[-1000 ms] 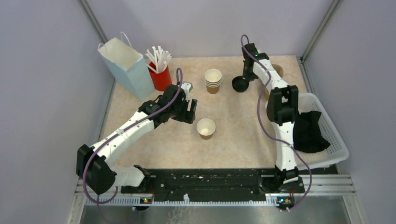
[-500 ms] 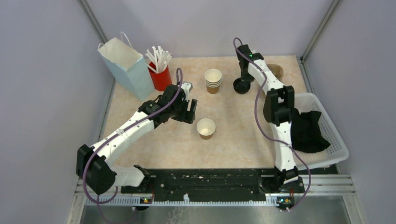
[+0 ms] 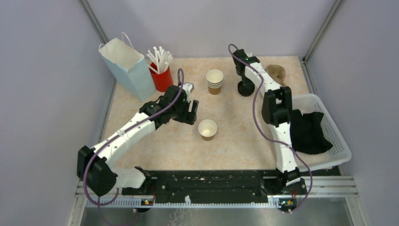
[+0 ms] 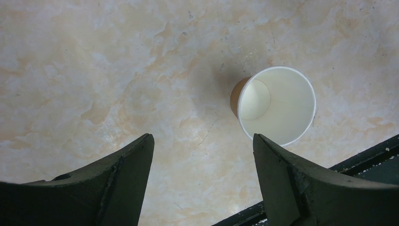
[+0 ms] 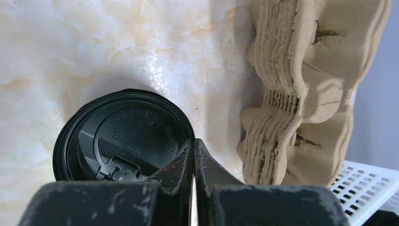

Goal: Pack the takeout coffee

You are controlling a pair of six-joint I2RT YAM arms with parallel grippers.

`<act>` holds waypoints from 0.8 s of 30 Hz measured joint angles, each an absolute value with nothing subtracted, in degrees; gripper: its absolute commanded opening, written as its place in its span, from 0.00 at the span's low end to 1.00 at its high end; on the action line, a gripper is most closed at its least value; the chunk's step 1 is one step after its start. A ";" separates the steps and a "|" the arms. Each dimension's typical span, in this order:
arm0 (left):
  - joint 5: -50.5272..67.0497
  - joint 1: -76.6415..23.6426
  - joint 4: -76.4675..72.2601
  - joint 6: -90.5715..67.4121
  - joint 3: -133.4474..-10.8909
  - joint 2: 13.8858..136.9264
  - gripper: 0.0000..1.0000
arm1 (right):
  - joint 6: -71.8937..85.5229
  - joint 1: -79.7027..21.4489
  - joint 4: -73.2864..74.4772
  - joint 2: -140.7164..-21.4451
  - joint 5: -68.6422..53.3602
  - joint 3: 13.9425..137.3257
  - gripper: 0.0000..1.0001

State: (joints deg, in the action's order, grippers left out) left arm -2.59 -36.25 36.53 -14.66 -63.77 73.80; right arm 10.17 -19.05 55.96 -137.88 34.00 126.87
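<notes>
Cup (image 3: 207, 128) stands lidless mid-frame; lidding and bagging remain. Right end effector (image 5: 193, 143) pinches the black lid (image 5: 127, 136); left end effector (image 4: 202, 136) gapes empty.

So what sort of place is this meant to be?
Probably a mock coffee takeaway counter in a robot test cell: stacked paper cups, a red cup of straws and a blue paper bag.
</notes>
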 measured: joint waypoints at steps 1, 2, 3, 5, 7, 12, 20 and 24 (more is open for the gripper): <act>-2.57 -36.25 36.53 -14.59 -63.77 73.80 0.84 | 9.98 -19.07 55.96 -137.91 34.50 126.87 0.00; -2.57 -36.25 36.53 -14.50 -63.77 73.80 0.84 | 9.74 -19.11 55.94 -137.91 34.98 126.87 0.00; -2.57 -36.23 36.53 -14.44 -63.77 73.80 0.84 | 9.47 -19.16 55.90 -137.91 35.42 126.87 0.00; -2.55 -36.18 36.56 -14.33 -63.77 73.80 0.84 | 8.99 -19.38 55.86 -137.91 36.34 126.87 0.00; -2.46 -36.14 36.53 -14.17 -63.77 73.80 0.84 | 8.71 -19.66 55.81 -137.91 36.91 126.87 0.00; -2.42 -36.05 36.56 -13.78 -63.77 73.80 0.84 | 7.68 -20.40 55.72 -137.91 38.68 126.82 0.00; -2.42 -36.05 36.67 -13.30 -63.86 73.82 0.84 | 5.30 -20.91 55.07 -137.91 40.99 126.63 0.00; -2.42 -36.05 36.75 -13.10 -64.49 74.32 0.84 | 4.01 -21.41 54.48 -138.19 42.22 126.26 0.00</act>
